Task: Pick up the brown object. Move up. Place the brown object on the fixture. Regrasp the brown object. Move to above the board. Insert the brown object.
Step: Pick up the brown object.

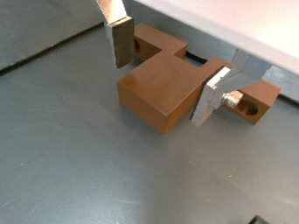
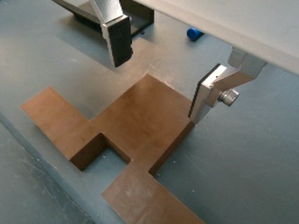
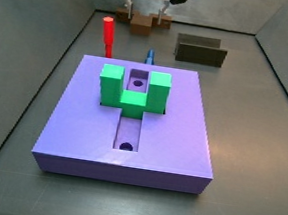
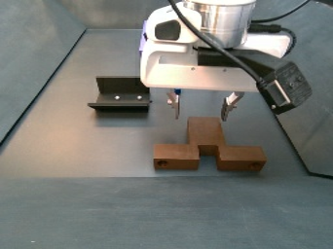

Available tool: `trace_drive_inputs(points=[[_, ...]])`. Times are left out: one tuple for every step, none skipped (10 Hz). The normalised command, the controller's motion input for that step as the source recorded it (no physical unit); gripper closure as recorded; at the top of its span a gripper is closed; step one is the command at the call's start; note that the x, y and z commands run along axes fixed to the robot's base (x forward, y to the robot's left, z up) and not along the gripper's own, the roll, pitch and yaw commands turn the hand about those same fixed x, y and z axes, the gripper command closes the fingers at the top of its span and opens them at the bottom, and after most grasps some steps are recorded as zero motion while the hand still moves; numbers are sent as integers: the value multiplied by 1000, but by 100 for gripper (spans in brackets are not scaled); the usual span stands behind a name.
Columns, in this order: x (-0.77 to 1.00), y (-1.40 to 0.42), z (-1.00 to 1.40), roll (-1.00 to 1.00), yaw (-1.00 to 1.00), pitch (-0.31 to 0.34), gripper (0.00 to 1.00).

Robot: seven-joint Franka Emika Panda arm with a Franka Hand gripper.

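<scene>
Brown piece (image 4: 205, 148) was lying flat on the floor, well apart from the bracket (image 4: 119, 94) at about 10 o'clock of it, so I'd guess it was waiting for pickup. Gripper (image 4: 202, 104) hung straight down over its stem, plates spread apart on either side (image 1: 163, 66), not touching it as far as I could tell.

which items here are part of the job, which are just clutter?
Job:
- brown object, on the floor under the pincer
- pincer, open, fingers either side of the brown object's stem
- fixture, nothing on it
- board with green U-shaped block

Lying about:
- red peg, upright beside the board
- small blue piece behind the board
</scene>
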Motion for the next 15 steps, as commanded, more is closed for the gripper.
trace_drive_inputs(points=[[0, 3, -231, -86, -17, -53, 0], [0, 23, -209, -94, 0, -43, 0], [0, 17, -234, -84, 0, -50, 0], [0, 31, -229, -90, 0, -66, 0], [0, 34, -240, -90, 0, -69, 0], [0, 34, -269, -77, 0, -71, 0], [-3, 51, -297, -63, 0, -66, 0], [-20, 23, -274, -40, 0, -69, 0], [-17, 14, -251, -43, 0, -67, 0], [-17, 3, -231, -43, 0, -66, 0], [0, 0, 0, 0, 0, 0, 0], [0, 0, 0, 0, 0, 0, 100], [0, 0, 0, 0, 0, 0, 100], [0, 0, 0, 0, 0, 0, 100], [0, 0, 0, 0, 0, 0, 100]])
